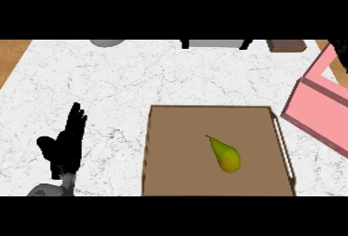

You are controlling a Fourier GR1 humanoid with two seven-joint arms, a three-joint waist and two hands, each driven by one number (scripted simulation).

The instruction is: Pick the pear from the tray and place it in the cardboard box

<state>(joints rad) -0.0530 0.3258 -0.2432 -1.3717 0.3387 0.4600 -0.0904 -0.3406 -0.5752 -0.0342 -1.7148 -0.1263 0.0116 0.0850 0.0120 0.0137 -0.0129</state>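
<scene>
Head view: a green-yellow pear (225,156) lies on its side on the floor of a brown tray (176,152), right of the tray's middle, with its thin stem end pointing up and to the left and its fat end toward the lower right. It touches none of the tray's walls. The tray sits on a white marbled worktop (102,83). To the right of the tray, just beside its upper right corner, stands a pink open-topped box (319,108), tilted in the view and cut off by the right edge; it looks pink rather than cardboard-coloured, yet it is the only box here, so I take it as the target.

The left hand (65,147) shows at the lower left, well apart from the tray, fingers straight and close together pointing up, thumb out to the side, holding nothing; it reads as resting. The right hand shows only in part, at the upper right edge.

Nothing of the task looks done yet: the pear is untouched.

Risks, as I judge them: the pear is rounded and tapered, so fingers closing on the narrow neck could squeeze it out sideways, and a nudge could roll it against the tray's right wall (285,147), where there is little room to curl round it. The carry has to clear both that wall and the box's near pink side; a low path could knock the fruit free or shove the box.
</scene>
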